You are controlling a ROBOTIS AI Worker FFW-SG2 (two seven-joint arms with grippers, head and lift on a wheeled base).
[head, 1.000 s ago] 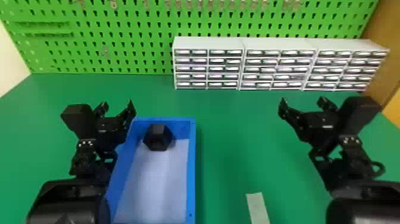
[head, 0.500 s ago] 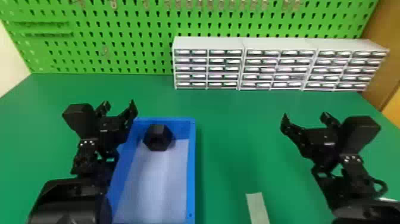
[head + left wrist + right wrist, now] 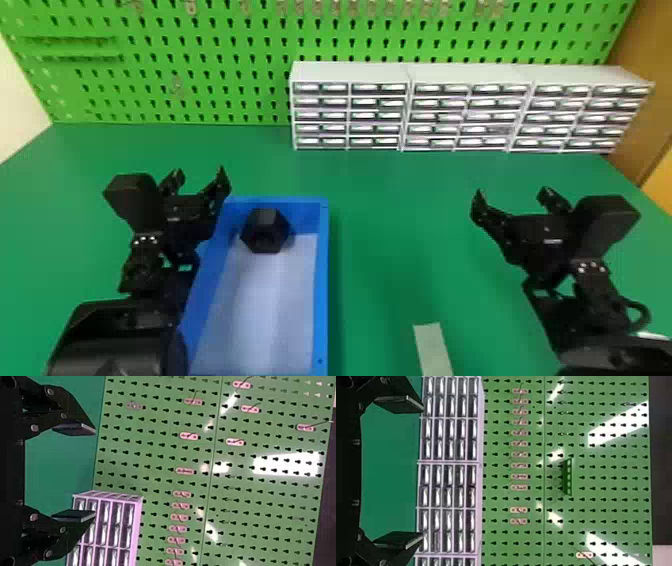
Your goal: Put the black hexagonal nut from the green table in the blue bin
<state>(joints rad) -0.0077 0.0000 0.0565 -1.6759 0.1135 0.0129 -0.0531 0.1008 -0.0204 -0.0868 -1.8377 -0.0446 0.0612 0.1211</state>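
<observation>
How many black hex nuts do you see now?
1: the black hexagonal nut is inside the blue bin, near its far end. Others might be hidden behind the left arm or right arm.

No writing, labels, numbers or signs can be read on anything here.

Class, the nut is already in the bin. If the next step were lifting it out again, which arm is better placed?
Probably the left: its open gripper hangs by the blue bin, close to the black nut. The right gripper, also open, is farther off across the green table.
</observation>
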